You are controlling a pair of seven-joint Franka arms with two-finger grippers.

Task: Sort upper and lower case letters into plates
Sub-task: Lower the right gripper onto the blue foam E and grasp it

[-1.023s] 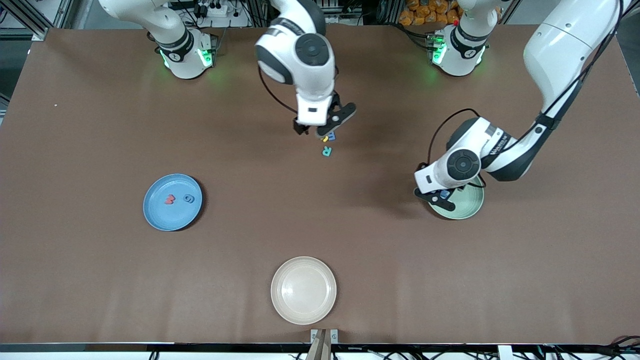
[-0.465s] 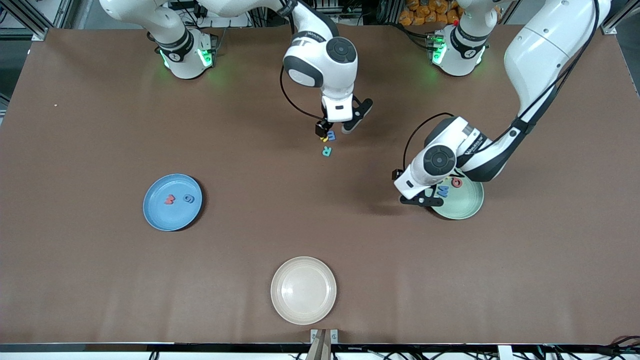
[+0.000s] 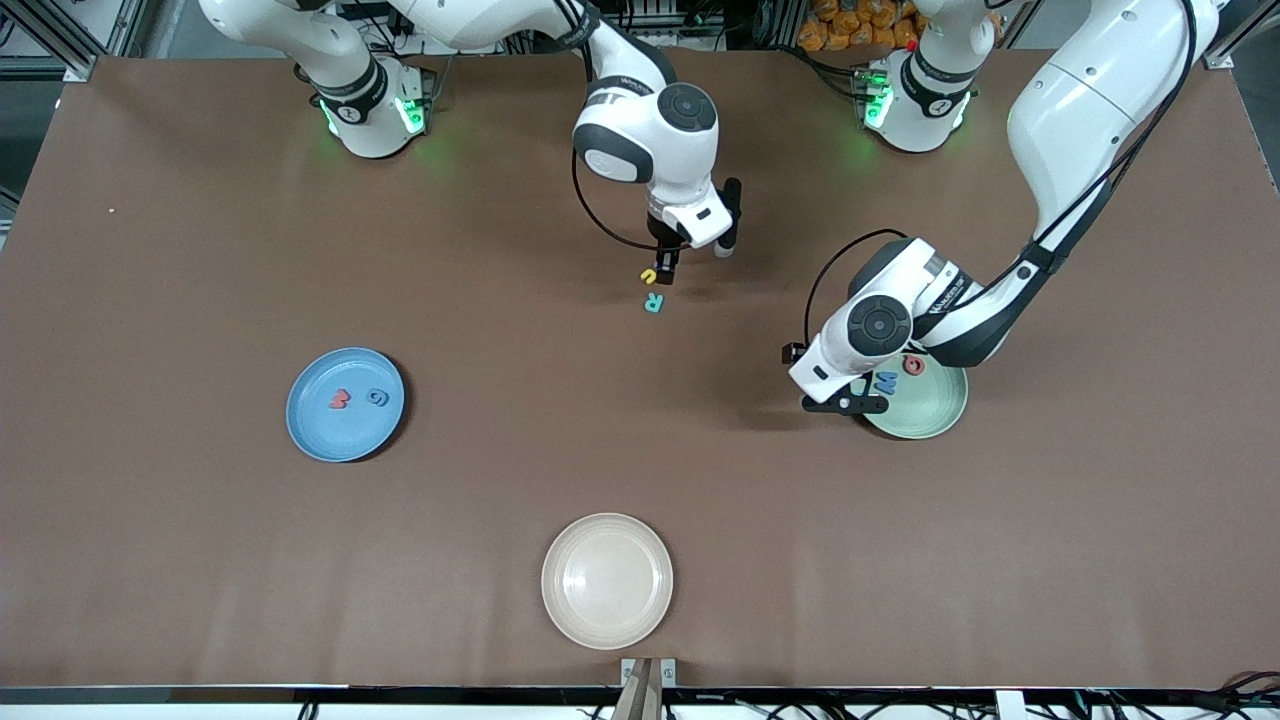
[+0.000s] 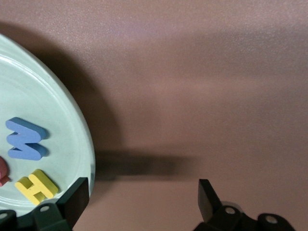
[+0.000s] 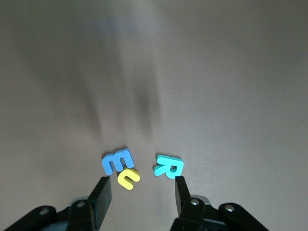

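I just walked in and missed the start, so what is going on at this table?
Two robot arms are sorting toy letters into plates. The right gripper hangs low over a loose cluster: a blue letter, a yellow letter and a teal R, its fingers partly apart, holding nothing. The left gripper is open at the edge of the green plate, which holds a blue M, a yellow H and a red letter. The blue plate holds two letters; the beige plate none.

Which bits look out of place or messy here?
Three letters lie loose on the table under the right hand: blue m touching yellow u, teal R apart. Nothing looks damaged. The cream plate holds nothing.
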